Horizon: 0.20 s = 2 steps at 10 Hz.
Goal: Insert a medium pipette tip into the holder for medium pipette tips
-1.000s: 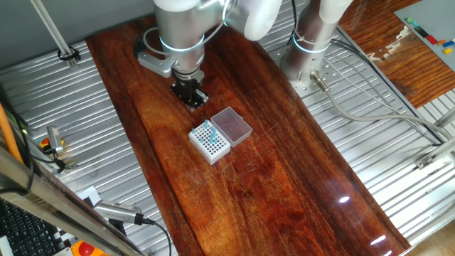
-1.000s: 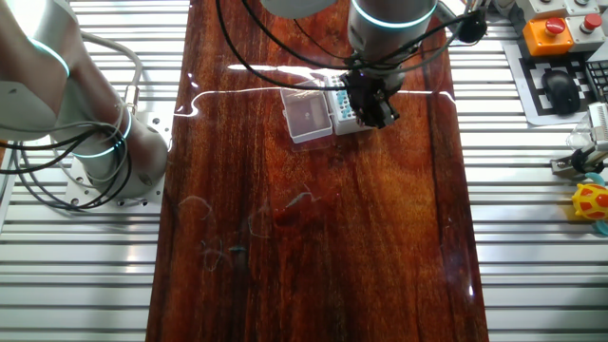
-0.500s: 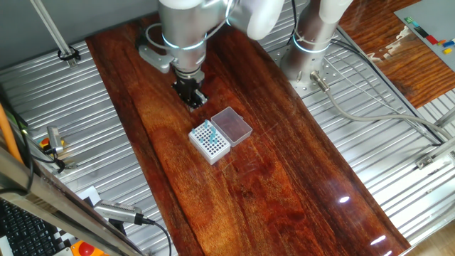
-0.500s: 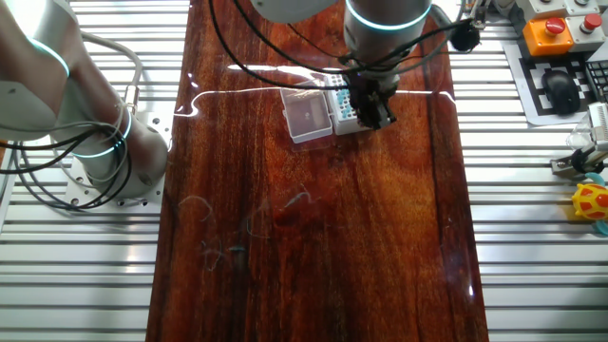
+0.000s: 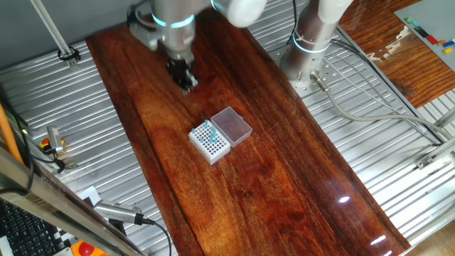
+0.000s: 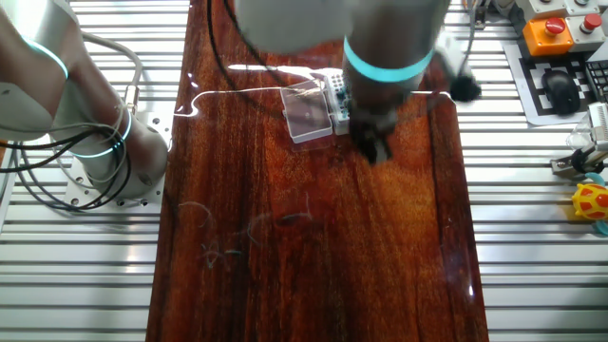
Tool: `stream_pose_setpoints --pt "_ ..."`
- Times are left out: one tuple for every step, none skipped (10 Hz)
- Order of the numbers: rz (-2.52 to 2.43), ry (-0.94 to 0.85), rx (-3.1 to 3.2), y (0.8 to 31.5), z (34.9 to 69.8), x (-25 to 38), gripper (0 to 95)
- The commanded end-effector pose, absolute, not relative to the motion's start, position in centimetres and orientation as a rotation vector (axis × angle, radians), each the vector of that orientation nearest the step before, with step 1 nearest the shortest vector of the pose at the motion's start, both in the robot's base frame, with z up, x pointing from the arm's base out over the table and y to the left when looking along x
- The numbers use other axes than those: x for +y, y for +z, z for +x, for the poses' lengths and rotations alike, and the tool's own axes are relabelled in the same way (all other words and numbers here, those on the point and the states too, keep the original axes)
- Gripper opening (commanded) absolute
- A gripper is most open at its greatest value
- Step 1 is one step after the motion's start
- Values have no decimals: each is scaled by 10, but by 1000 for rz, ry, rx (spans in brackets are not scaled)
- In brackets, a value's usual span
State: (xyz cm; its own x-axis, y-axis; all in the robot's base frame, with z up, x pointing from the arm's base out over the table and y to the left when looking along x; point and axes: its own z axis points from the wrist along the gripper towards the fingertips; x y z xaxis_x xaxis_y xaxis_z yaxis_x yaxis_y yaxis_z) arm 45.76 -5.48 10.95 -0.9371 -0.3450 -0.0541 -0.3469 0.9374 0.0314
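Observation:
The holder for medium pipette tips (image 5: pixel 210 143) is a small white box with a grid of holes, standing mid-table with its clear pinkish lid (image 5: pixel 232 125) open beside it. A few teal bits stick up at its far corner. In the other fixed view the holder (image 6: pixel 336 99) is partly hidden behind the arm, and its lid (image 6: pixel 307 116) shows. My gripper (image 5: pixel 184 80) hangs above bare wood, well away from the holder; in the other fixed view it (image 6: pixel 374 144) is blurred. Its jaws are closed, but I cannot tell whether they hold anything. No loose pale grey medium pipette tip shows.
A second arm's base (image 5: pixel 308 51) stands on the metal slats beside the wooden top, and shows in the other fixed view (image 6: pixel 98 152) too. An orange button box (image 6: pixel 551 28), a keyboard and a yellow toy (image 6: pixel 591 202) lie off the table's side.
My gripper has drawn away from the holder, a short way across the wood, and is motion-blurred now. The holder and lid have not moved.

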Motion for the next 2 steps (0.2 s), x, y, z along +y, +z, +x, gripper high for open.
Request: stream_pose_setpoints --pt "-682 43 3022 110 455 -62 0" --pt "-690 44 3020 111 454 -63 0"
